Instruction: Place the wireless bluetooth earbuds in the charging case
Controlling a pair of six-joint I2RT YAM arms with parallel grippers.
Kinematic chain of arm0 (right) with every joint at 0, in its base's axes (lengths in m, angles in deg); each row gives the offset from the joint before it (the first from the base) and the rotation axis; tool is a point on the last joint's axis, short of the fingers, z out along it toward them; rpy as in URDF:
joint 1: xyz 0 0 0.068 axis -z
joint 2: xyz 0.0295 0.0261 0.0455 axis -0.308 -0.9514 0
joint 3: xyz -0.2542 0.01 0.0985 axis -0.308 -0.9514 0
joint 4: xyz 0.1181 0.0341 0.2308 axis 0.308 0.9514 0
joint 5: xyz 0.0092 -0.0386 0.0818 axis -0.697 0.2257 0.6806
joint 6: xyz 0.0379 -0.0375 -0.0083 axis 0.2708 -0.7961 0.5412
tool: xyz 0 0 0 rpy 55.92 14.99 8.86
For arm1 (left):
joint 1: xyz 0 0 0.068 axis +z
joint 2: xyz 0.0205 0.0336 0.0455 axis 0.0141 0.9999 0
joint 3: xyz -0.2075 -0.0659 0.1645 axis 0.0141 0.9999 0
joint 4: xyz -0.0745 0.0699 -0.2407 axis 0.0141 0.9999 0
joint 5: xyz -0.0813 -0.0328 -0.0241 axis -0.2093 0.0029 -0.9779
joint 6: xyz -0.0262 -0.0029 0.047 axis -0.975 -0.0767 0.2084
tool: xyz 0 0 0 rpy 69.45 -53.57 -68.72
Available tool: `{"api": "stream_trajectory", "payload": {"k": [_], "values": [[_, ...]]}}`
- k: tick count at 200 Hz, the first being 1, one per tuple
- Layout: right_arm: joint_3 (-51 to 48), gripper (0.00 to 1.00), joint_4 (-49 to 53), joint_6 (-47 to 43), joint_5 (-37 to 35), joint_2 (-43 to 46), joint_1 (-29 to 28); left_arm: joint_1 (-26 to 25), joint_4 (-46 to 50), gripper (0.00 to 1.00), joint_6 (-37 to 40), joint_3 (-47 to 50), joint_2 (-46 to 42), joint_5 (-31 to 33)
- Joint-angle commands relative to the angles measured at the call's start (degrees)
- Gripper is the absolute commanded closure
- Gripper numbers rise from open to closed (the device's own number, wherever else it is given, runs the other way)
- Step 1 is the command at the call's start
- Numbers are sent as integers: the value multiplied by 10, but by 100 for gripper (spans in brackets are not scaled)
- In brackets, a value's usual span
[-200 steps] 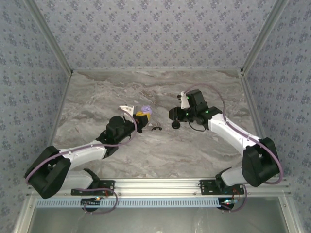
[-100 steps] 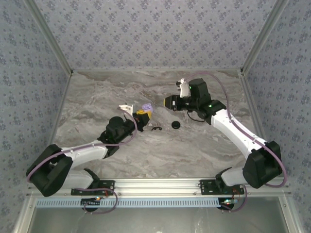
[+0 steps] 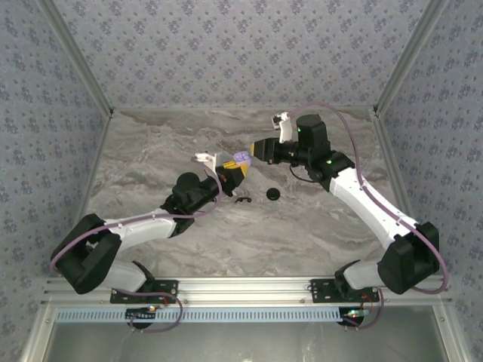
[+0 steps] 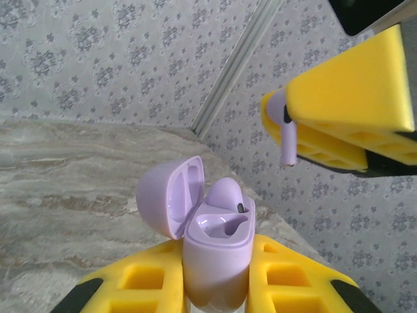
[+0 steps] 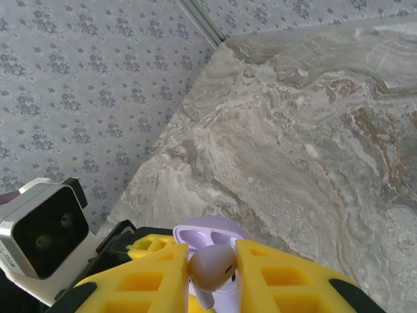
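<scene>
Clenching an earbud (image 4: 284, 125), the right gripper (image 3: 262, 148) hangs by the left gripper's (image 3: 229, 176) grasped case (image 4: 215, 254); a tilted stem (image 4: 288, 149) could miss its socket (image 4: 212, 225).

- walls (image 3: 241, 45) all round in grey-blue floral wallpaper
- tabletop (image 3: 302, 226) is grey marble-look, swirly veins
- silver metal posts (image 3: 409, 53) in the corners, aluminium rail (image 3: 249, 286) along the near edge

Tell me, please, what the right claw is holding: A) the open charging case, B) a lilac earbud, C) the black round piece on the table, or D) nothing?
B: a lilac earbud is pinched in the right claw, between its yellow pads, while the left claw holds the open case.
</scene>
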Motion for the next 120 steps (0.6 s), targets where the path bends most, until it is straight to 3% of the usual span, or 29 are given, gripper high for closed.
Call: {"api": "stream_trajectory", "payload": {"k": [1,120], "values": [[21,76,-11,-5,10,13,-5,-7,-26,94,-10,-22,12,-15],[27,76,3,-16,6,-1,-14,-16,-17,94,-9,-49,25,-40]]}}
